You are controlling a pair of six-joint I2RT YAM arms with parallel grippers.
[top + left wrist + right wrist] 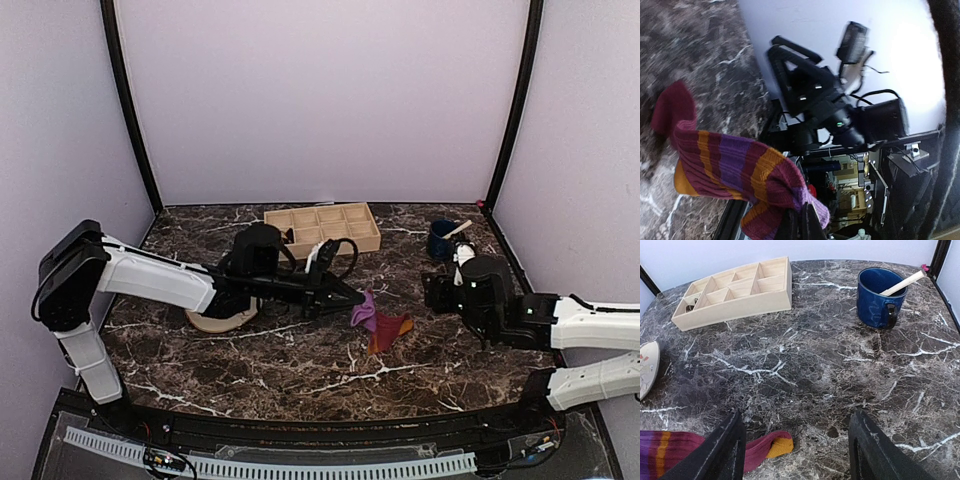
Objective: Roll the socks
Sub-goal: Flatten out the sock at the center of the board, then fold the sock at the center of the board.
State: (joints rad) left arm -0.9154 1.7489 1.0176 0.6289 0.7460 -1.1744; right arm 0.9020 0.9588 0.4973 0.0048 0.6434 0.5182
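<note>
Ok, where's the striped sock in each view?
Top external: the sock is at table centre, held by the left gripper.
Left wrist: lower left, pinched at the bottom edge.
Right wrist: bottom left corner, its toe on the table.
Shared landmark: the marble table shows in all three; the wooden tray shows only in top and right wrist.

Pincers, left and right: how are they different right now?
The left pincer is shut, pinching one end of the striped sock; the right pincer is open and holds nothing. The left pincer reaches to the middle of the marble table; the right pincer sits nearer the right side. Both are black and close to the sock.
</note>
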